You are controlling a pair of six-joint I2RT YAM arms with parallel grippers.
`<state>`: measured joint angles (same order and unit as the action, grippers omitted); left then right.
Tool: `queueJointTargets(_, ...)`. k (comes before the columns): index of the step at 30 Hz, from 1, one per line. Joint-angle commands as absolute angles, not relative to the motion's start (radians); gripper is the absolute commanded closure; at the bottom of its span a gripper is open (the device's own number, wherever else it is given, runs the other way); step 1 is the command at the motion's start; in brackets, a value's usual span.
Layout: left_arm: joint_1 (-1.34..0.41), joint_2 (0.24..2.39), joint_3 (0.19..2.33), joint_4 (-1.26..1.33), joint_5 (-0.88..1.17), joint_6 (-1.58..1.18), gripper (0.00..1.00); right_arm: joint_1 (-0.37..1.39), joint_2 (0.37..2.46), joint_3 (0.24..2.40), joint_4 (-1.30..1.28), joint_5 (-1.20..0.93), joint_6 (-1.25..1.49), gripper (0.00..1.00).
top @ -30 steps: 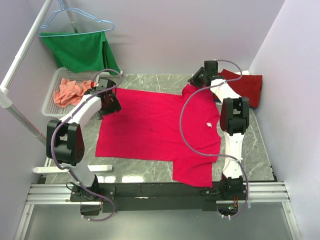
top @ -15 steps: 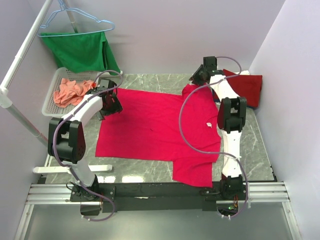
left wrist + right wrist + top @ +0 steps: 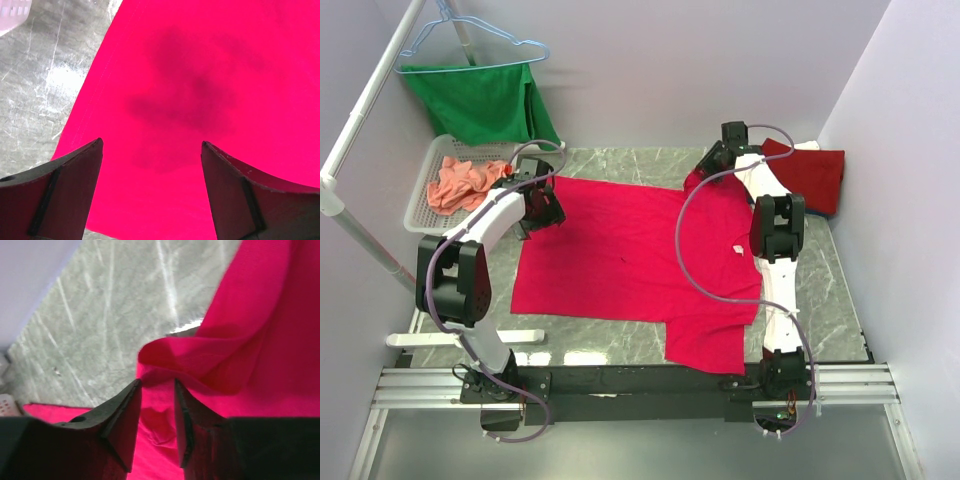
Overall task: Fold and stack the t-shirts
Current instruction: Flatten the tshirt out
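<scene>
A bright pinkish-red t-shirt (image 3: 620, 250) lies spread flat on the marble table. My left gripper (image 3: 542, 205) is open low over its far left corner, and the left wrist view shows its jaws (image 3: 150, 145) wide apart with the shirt (image 3: 200, 75) beneath and nothing between them. My right gripper (image 3: 712, 160) is at the shirt's far right sleeve. In the right wrist view its jaws (image 3: 157, 382) stand close together with bunched cloth between them, and the sleeve (image 3: 225, 360) is folded up at the tips. A dark red t-shirt (image 3: 812, 175) lies folded at the far right. A salmon-orange one (image 3: 460, 180) lies crumpled in the basket.
A white basket (image 3: 420, 200) stands at the far left, by a slanted white pole (image 3: 360, 120). A green cloth (image 3: 485, 100) hangs on a blue hanger above it. A small white bar (image 3: 520, 336) lies near the left arm's base. Walls close in at the back and right.
My right gripper has moved down a little at the far sleeve. My left gripper has stayed still over the shirt's left corner.
</scene>
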<state>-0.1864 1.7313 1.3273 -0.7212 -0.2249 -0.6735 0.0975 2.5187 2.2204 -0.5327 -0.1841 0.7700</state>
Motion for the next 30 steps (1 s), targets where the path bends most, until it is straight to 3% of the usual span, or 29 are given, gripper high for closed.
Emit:
queueJointTargets(1,-0.183,1.717,1.367,-0.713,-0.222,-0.666,0.16,0.094,2.548,2.287,-0.514,-0.238,0.796,0.64)
queueJointTargets(4,-0.183,1.707,1.359,-0.713,-0.23,-0.663,0.15,0.094,2.56,2.296,-0.503,-0.258,0.81,0.89)
queueJointTargets(6,-0.183,1.7,1.356,-0.715,-0.233,-0.66,0.15,0.095,2.56,2.299,-0.492,-0.261,0.816,1.0)
queueJointTargets(18,-0.187,1.652,1.322,-0.626,-0.112,-0.588,0.16,0.087,2.447,2.184,-0.4,-0.284,0.81,1.0)
queueJointTargets(22,-0.23,1.657,1.339,-0.537,-0.011,-0.509,0.16,0.068,2.384,2.152,-0.439,-0.244,0.816,0.82)
queueJointTargets(30,-0.382,1.885,1.619,-0.496,-0.008,-0.5,0.15,0.031,2.215,2.033,-0.53,-0.134,0.738,0.75)
